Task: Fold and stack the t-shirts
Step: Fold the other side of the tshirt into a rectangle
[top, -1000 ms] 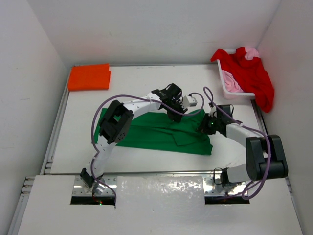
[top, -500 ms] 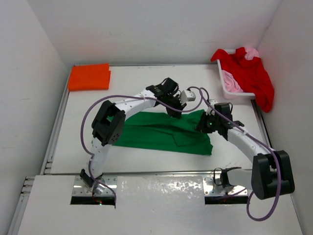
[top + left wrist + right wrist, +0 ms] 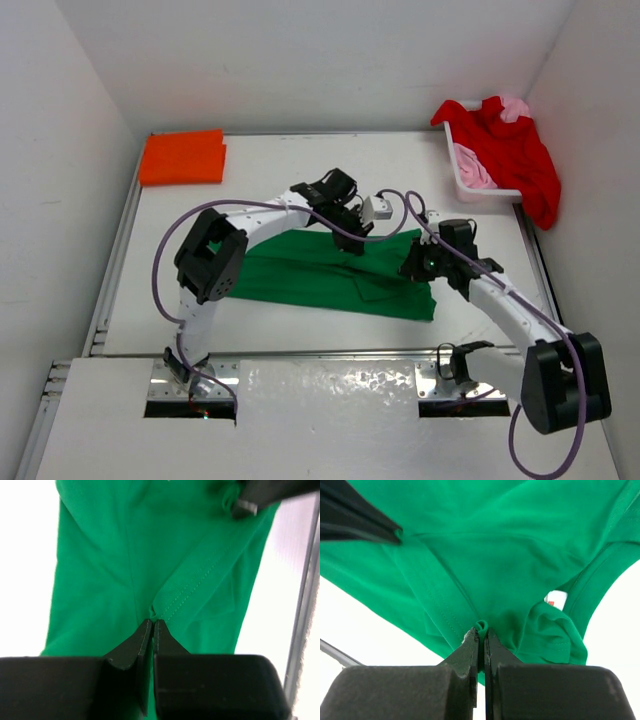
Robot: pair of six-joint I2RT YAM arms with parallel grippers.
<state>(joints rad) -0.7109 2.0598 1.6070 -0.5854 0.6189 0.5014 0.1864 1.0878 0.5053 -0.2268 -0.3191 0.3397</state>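
Observation:
The green t-shirt (image 3: 310, 272) lies spread across the middle of the table. My left gripper (image 3: 351, 243) is shut on its middle, pinching a stitched hem (image 3: 152, 622). My right gripper (image 3: 412, 262) is shut on the shirt's right far part, with a small green fold (image 3: 481, 629) squeezed between its fingertips. The two grippers sit close together, and the cloth hangs lifted between them. An orange t-shirt (image 3: 182, 157) lies folded at the far left corner. A red t-shirt (image 3: 522, 152) hangs over the basket's rim, with a light pink one (image 3: 476, 172) inside.
The white basket (image 3: 470, 189) stands at the far right corner against the wall. White walls close in the table on the left, far and right sides. Purple cables loop from both arms above the green shirt.
Both arms have swung their elbows outward, the left one to the left and the right one toward the near right. The grippers stay shut on the green shirt and have shifted slightly left.

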